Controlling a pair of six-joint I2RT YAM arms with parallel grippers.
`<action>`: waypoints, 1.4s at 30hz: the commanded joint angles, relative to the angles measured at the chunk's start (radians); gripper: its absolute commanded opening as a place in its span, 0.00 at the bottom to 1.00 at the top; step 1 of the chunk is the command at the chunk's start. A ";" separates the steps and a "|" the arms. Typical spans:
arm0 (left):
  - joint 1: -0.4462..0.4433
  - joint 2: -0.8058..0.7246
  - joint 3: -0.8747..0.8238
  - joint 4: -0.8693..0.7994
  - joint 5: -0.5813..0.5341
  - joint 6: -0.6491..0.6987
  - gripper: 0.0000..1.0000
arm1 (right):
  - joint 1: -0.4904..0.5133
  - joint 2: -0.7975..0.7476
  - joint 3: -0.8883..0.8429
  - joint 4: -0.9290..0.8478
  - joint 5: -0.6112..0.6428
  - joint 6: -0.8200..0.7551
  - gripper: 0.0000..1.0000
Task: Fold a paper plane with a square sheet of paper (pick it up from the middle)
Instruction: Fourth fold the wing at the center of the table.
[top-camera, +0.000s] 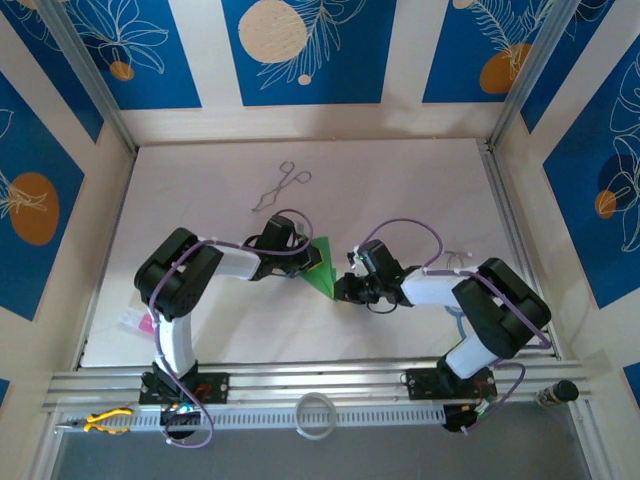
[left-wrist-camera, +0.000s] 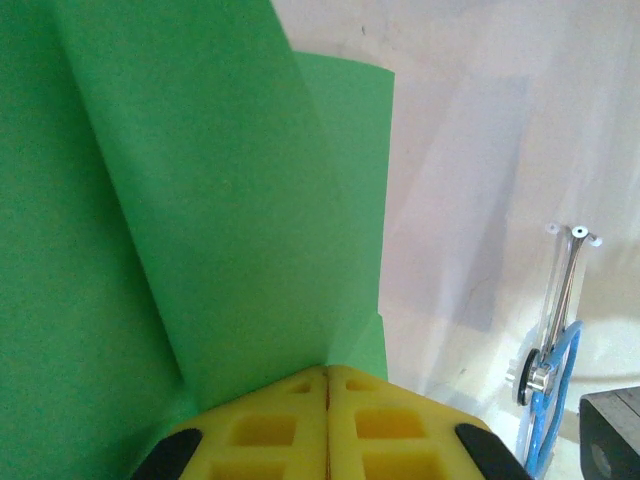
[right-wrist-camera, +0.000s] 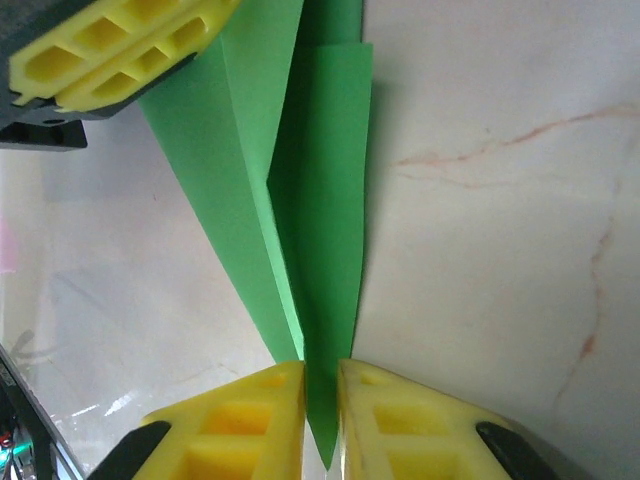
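Tabletop (top-camera: 400, 190): pale, faintly marbled, lying under the paper plane (right-wrist-camera: 320, 200). The plane is bright green, narrow and pointed, stretched between both tools. Left tool (left-wrist-camera: 327, 382): pads pressed together, pinching the plane's wide end. Right tool (right-wrist-camera: 322, 378): pads parted around the plane's pointed tip. Thin metal forceps (top-camera: 281, 187) lie well apart from the plane, on its far side.

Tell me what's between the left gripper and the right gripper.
The folded green paper spans that stretch, pinched by the left gripper, with its tip between the right gripper's open fingers; the right wrist view shows it best.
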 joint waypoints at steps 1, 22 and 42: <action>-0.006 0.028 -0.005 -0.070 -0.007 0.010 0.09 | 0.004 -0.012 -0.028 -0.090 0.002 -0.014 0.15; -0.007 0.023 -0.014 -0.068 -0.015 0.003 0.09 | -0.017 -0.042 -0.060 -0.056 -0.059 0.002 0.09; -0.007 0.037 -0.016 -0.056 -0.010 0.000 0.09 | -0.055 0.093 0.246 -0.158 -0.249 -0.012 0.05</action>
